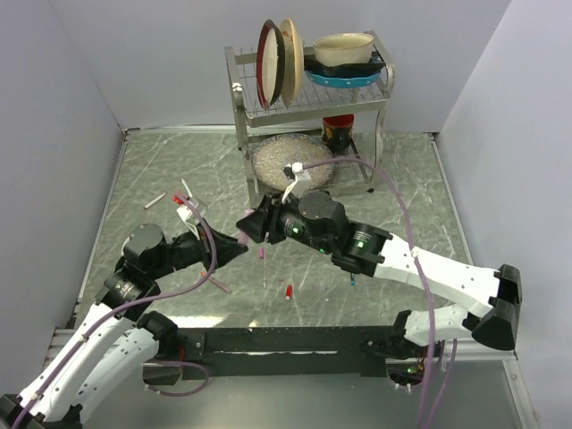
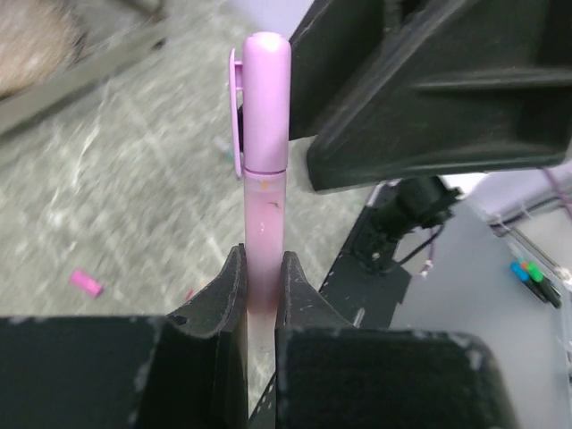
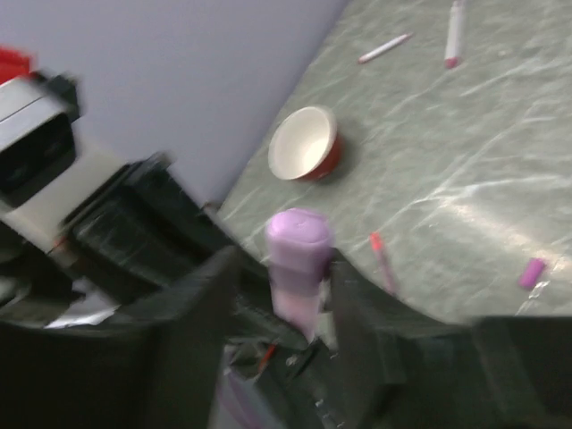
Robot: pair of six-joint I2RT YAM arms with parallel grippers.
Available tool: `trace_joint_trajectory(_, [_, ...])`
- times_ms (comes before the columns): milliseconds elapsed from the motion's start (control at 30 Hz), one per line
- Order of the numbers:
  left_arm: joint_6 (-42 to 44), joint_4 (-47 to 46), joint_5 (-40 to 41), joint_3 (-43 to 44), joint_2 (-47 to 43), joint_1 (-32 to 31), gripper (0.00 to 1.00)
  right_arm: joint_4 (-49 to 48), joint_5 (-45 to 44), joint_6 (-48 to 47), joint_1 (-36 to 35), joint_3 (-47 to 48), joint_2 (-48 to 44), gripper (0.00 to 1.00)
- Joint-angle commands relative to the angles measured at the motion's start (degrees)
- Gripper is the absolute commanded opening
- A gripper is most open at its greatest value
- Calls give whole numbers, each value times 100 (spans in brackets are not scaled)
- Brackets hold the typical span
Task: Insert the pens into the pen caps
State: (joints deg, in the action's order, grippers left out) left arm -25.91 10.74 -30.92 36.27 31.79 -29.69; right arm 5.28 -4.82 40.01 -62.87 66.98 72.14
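My left gripper (image 1: 238, 245) (image 2: 264, 261) is shut on the wide pale pink pen (image 2: 265, 219), held above the table. A pale pink cap (image 2: 265, 98) (image 3: 299, 246) sits on the pen's tip. My right gripper (image 1: 254, 223) (image 3: 284, 273) faces the left one with the cap between its open fingers. There is a gap on one side of the cap, and the right wrist view is blurred. On the table lie a magenta cap (image 1: 261, 253) (image 3: 531, 272), a red cap (image 1: 289, 291), a slim reddish-pink pen (image 3: 382, 261) and white pens (image 1: 154, 200) (image 3: 384, 47).
A metal dish rack (image 1: 308, 89) with plates and bowls stands at the back. A round glittery plate (image 1: 286, 161) and a red bowl (image 3: 304, 143) sit below it. A dark blue pen (image 1: 354, 282) lies by my right forearm. Grey walls close in the table.
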Motion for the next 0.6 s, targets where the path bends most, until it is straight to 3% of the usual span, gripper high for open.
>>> trace_joint_trajectory(0, [95,-1039,-950,-6,-129,43,1,-300,701,-151,-164,192,-569,66])
trace_joint_trajectory(100, [25,-1276,-1468,-67,-147,43,1,-80,667,-397,-129,508,-587,76])
trace_joint_trajectory(267, [-177,-1654,-2119,-173,-199,43,1,96,561,-713,-85,746,-648,78])
trace_joint_trajectory(367, [-335,-1891,-2296,-217,-235,43,1,35,692,-828,-76,755,-675,74])
trace_joint_trajectory(467, [-423,-1988,-2366,-226,-226,43,1,-228,974,-854,-76,606,-771,63])
trace_joint_trajectory(567, [-555,-2129,-2375,-252,-235,43,1,-413,1114,-855,-76,422,-841,59])
